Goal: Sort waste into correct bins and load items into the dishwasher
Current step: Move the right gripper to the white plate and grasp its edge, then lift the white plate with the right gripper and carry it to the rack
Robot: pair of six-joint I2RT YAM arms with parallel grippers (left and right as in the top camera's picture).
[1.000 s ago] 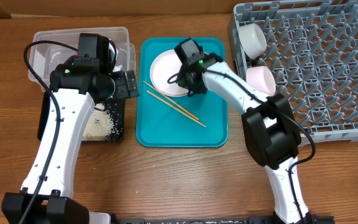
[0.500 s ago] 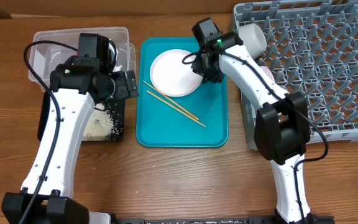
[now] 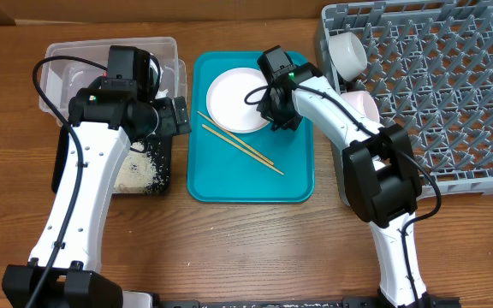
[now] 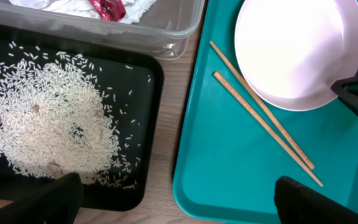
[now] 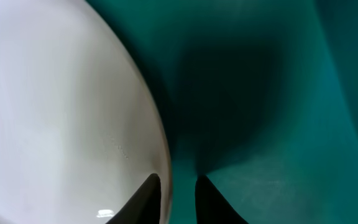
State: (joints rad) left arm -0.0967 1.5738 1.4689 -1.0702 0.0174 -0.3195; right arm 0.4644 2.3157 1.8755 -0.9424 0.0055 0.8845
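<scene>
Two fingers of the right end effector straddle the plate rim, nearly closed, bite unclear, so pinch squarely before lifting; the left end effector hangs wide open, empty.

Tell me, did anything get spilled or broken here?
Nothing really stands out. The rice looks scattered, but every grain I can see lies inside the black tray. The chopsticks lie loose on the teal tray beside the plate, and they look whole.

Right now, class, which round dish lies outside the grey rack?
The white plate on the teal tray; the white bowl and pink bowl sit in the rack.
</scene>
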